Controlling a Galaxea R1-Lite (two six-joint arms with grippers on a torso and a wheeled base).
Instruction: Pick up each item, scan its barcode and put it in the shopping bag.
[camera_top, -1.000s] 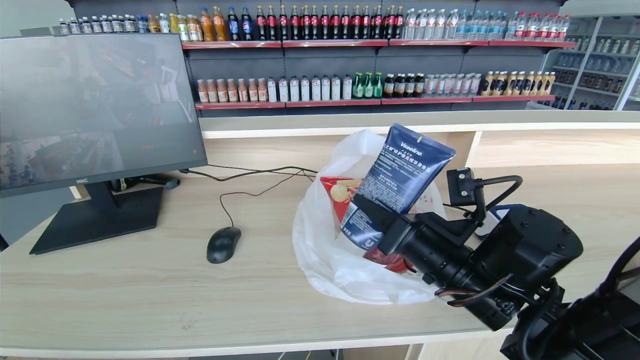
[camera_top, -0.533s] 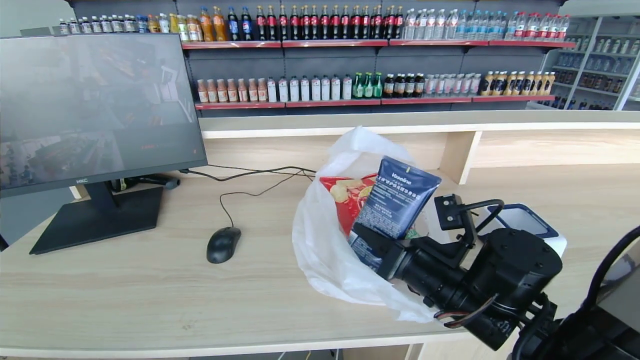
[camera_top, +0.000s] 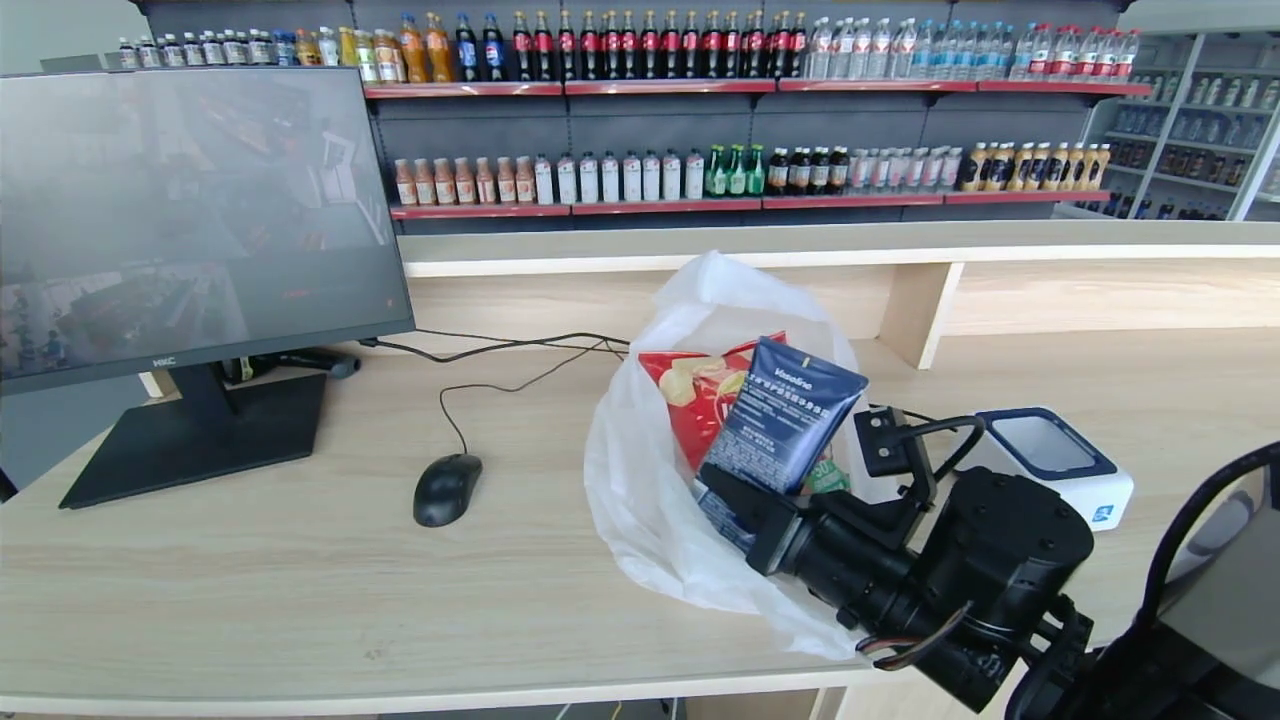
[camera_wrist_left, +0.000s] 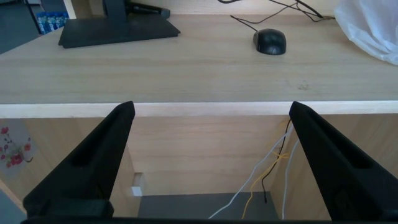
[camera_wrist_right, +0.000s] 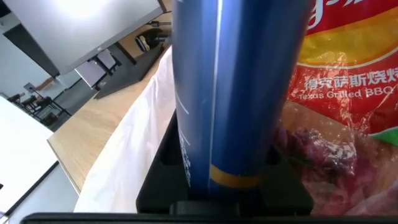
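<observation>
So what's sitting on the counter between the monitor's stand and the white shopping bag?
A black computer mouse, its cable trailing back across the wooden counter. The head view shows it, between monitor stand and shopping bag.

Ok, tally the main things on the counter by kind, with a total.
Shopping bag: 1
Packets clearly showing: 2 (red chip bag, blue pouch)
Monitor: 1
Mouse: 1
Barcode scanner: 1
Total: 6
</observation>
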